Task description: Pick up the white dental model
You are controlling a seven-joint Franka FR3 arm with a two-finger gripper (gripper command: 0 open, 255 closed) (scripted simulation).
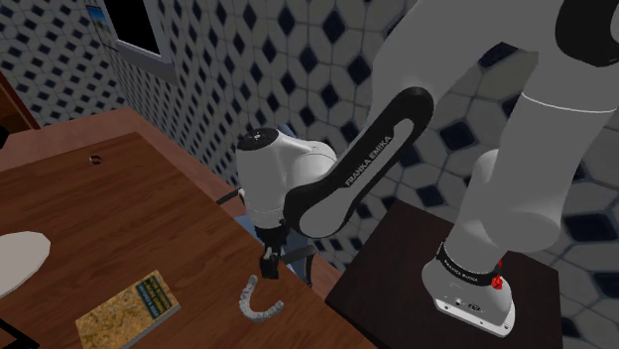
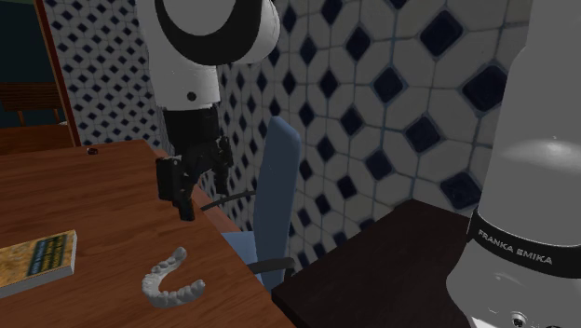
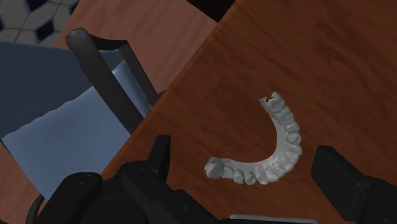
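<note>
A pale grey, horseshoe-shaped dental model [image 1: 260,300] [image 2: 170,282] [image 3: 267,159] lies flat on the wooden table [image 1: 119,218], close to the table's edge by the chair. My black gripper [image 1: 273,266] [image 2: 182,200] [image 3: 245,159] hangs a short way above it, pointing down. In the wrist view the two fingers [image 3: 159,156] stand wide apart on either side of the model and touch nothing. The gripper is open and holds nothing.
A book with a yellow-green cover [image 1: 127,309] [image 2: 35,261] lies near the model. A white dish [image 1: 20,260] and a small dark object [image 1: 96,157] sit farther off. A blue chair [image 2: 275,200] [image 3: 57,133] stands against the table edge, beside the dark stand [image 1: 397,268].
</note>
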